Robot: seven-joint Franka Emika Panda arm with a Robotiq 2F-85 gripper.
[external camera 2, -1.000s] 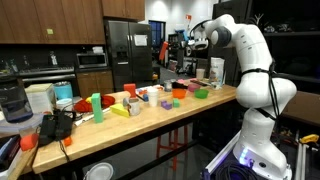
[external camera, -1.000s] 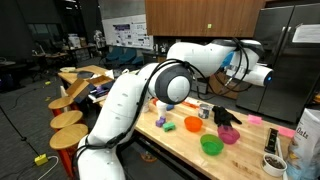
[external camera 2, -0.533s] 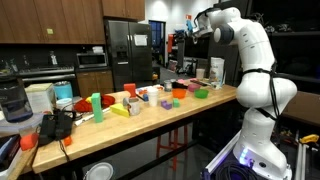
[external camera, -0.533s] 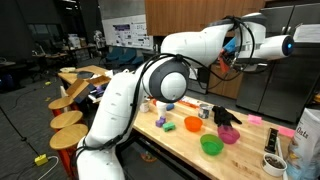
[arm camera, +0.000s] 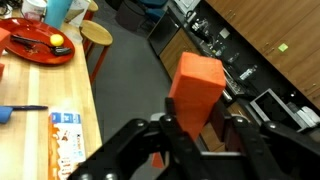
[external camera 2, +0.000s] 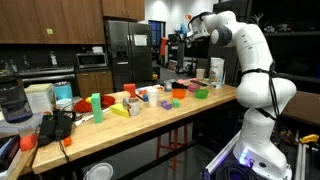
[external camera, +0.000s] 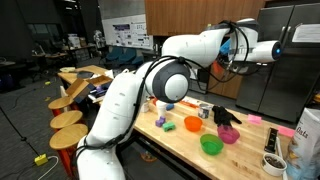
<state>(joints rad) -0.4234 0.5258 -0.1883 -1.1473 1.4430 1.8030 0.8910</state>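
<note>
Your gripper (arm camera: 200,122) pinches an orange block (arm camera: 197,80) by its lower sides so it stands upright, high above the table (external camera: 178,142), clear of the green bowl (external camera: 211,145).

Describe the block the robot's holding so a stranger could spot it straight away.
Find the white robot arm raised high above the long wooden table. At its tip, the wrist view shows the pincer clamped on an orange block. Unlike the green bowl down on the table, it is up in the air.
</note>
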